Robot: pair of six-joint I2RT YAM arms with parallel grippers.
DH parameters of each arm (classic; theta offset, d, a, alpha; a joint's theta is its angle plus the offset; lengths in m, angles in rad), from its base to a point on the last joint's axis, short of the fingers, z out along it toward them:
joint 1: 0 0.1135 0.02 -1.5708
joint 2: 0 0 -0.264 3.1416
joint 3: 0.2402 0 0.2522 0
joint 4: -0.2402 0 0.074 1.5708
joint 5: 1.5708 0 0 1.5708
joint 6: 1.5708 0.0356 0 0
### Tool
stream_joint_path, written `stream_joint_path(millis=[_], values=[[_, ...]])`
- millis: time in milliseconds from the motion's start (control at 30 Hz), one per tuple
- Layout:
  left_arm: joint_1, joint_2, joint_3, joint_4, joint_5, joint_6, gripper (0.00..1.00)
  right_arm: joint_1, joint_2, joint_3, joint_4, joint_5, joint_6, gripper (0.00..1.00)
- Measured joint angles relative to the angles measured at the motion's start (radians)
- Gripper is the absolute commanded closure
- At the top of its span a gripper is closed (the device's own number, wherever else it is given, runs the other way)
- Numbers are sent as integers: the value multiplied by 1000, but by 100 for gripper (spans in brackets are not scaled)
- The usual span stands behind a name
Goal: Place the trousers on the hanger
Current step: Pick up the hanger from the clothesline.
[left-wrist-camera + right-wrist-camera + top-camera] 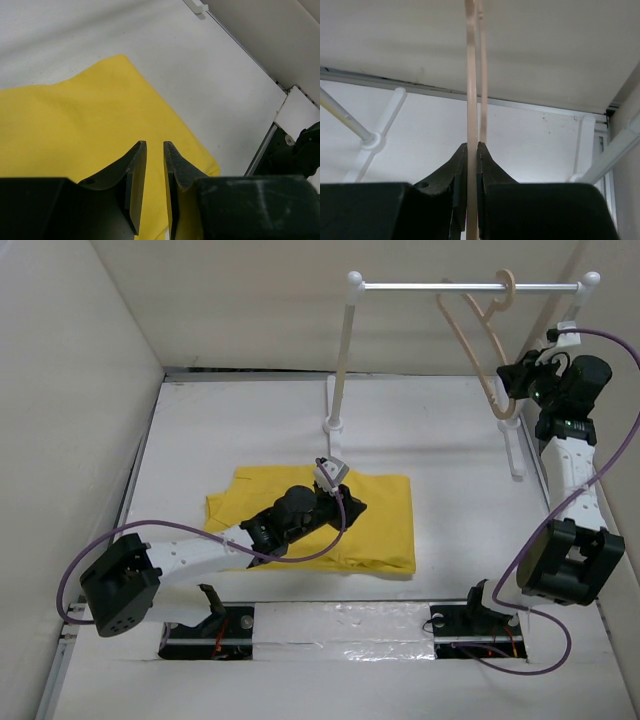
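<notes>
The trousers (385,525) lie folded flat on the counter (450,490), left of its middle and closer to the near edge than the far one. Their long axis runs left to right, roughly parallel to the near edge. I cannot tell which end is the waist.

My left pincer (153,143) is right over them, about mid-cloth, pointing nearly level and toward the far right corner. Its jaws stand a narrow slit apart with yellow showing through. I cannot tell whether a fold is caught between them or whether they only hover over the fabric.

The hanger (471,75) is well apart from all this. It is up at the far right, with its hook over the right end of the rail (430,285) and its body hanging down aslant toward the right edge. My right pincer (472,145) is pressed together on one thin limb of it. The wrist view shows that limb edge-on, running straight up from between the jaws.

So the trousers lie to the left of the hanger and toward the near edge, with bare counter between them. The left arm is much the nearer to the cloth and the right is already on the hanger. I judge the next move turns on bringing the hanger's bar across the trousers' long axis, so the cloth can drape over it.
</notes>
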Motion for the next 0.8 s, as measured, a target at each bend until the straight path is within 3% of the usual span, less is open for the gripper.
stream_joint_path(millis=[167, 433, 800], values=[[0, 0, 0, -3, 16, -1, 81, 27, -43, -7, 46, 6, 62, 100], [0, 0, 0, -4, 2, 0, 78, 112, -302, -145, 124, 133, 153, 100], [0, 24, 0, -3, -12, 9, 68, 216, -481, -527, 210, 361, 179, 100]])
